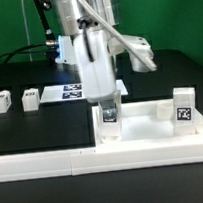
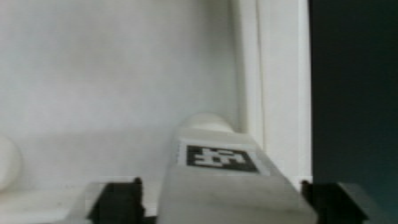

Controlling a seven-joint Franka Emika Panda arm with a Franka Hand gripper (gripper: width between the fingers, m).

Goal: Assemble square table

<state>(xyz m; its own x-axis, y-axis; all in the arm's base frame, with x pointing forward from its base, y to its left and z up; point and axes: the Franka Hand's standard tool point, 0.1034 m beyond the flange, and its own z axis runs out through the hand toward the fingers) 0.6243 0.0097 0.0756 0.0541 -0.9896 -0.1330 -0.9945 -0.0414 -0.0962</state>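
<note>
Nearest, along the bottom of the exterior view, the long white border rail (image 1: 45, 165) lies across the black surface (image 1: 32, 131), probably as a stop that keeps the work from sliding. Just behind it, at lower right, the square tabletop (image 1: 153, 133) rests, apparently underside up so its corner sockets face the arm. At the tray's corner near the frame's centre a leg (image 1: 110, 116) stands upright, and the claw (image 1: 108, 107) hangs straight down over it. The wrist view shows the same leg (image 2: 219, 155), tag toward the camera, bracketed closely by the two dark fingers (image 2: 121, 200). I cannot tell whether the pads press it or are clear of it. The vertical straddle would suit seating or twisting a leg into its socket. A second leg (image 1: 183, 107) stands at the tray's right corner, seemingly fitted. Farther back at upper left, one loose leg block (image 1: 0, 100) and another (image 1: 30, 98) sit side by side, likely staged within reach. They are apart from the marker board (image 1: 73, 90) behind the arm.
</note>
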